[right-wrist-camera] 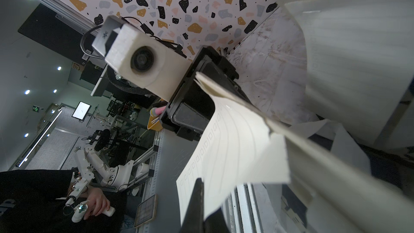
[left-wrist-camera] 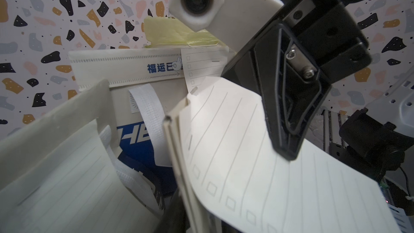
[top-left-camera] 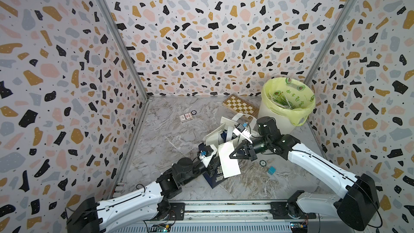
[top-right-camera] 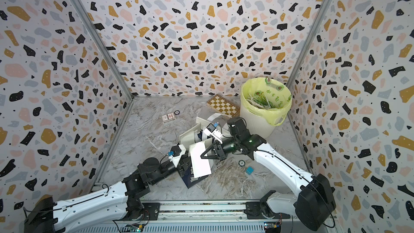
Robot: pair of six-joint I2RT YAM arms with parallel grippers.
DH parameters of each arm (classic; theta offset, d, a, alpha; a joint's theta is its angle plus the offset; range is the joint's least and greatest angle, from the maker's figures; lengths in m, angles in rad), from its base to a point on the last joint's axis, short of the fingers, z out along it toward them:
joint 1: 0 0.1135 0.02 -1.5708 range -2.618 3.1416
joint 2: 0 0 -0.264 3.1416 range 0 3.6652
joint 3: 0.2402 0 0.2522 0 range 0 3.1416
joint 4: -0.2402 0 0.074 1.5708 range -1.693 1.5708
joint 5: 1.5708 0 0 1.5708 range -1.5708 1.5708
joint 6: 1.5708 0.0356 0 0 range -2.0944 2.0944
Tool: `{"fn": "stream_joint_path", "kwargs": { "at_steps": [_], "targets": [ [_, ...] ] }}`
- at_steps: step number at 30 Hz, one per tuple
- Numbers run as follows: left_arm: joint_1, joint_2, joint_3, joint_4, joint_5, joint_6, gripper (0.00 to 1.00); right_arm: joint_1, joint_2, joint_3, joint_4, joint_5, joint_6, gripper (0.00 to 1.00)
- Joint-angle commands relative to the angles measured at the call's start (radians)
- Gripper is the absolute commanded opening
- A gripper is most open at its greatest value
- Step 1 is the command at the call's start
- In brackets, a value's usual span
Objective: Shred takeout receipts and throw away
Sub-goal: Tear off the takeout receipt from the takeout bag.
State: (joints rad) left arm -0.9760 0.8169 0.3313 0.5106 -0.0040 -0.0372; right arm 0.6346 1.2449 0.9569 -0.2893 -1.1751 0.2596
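1. Hanging between the two pincers, the thin white rectangular paper receipt (top-left-camera: 229, 160), faintly ruled in grey with a row of small check boxes, is held up over the bag, presumably so that it can be torn.
2. The black right pincer (top-left-camera: 231, 156) is clenched on one long edge of it, with its tips pinched together over the sheet.
3. The black left pincer (right-wrist-camera: 202, 85) faces it from the opposite edge. That edge runs in between its jaws, but the wrist views are too crowded there, so I cannot tell whether it has bitten.
4. The paper looks limp and matt and bows in a soft curve between the pincers. Two opposed holds would suit pulling it apart.
5. Beneath both pincers lies a crumpled navy-and-white paper bag (top-left-camera: 214, 177) with perforated white strap handles (left-wrist-camera: 150, 119).
6. Beyond the right pincer, well apart from it, stands a round white plastic bin (top-left-camera: 272, 121) lined with thin yellow-green film. It is open-mouthed with pale scraps inside, the likely place for the shreds.
7. Everything rests on a grey-veined marble-look tabletop (top-left-camera: 168, 131).
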Motion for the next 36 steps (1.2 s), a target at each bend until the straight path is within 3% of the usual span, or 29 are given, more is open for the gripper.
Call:
{"fn": "stream_joint_path", "kwargs": {
  "at_steps": [1, 7, 28, 33, 36],
  "targets": [
    [0.005, 0.013, 0.003, 0.077, 0.012, 0.02, 0.2, 0.005, -0.004, 0.045, -0.026, -0.035, -0.022, 0.0],
    [0.005, 0.041, -0.016, 0.141, -0.008, 0.012, 0.0, 0.006, -0.021, 0.058, -0.038, -0.041, -0.031, 0.0],
    [0.008, 0.067, -0.032, 0.114, -0.079, -0.032, 0.0, 0.007, -0.078, 0.219, 0.034, -0.135, 0.064, 0.0],
    [0.009, 0.061, -0.034, 0.115, -0.073, -0.041, 0.0, -0.012, -0.092, 0.247, 0.009, -0.084, 0.032, 0.0],
    [0.011, 0.059, -0.037, 0.118, -0.058, -0.054, 0.0, -0.042, -0.112, 0.247, -0.036, 0.042, -0.029, 0.0]
  ]
}}
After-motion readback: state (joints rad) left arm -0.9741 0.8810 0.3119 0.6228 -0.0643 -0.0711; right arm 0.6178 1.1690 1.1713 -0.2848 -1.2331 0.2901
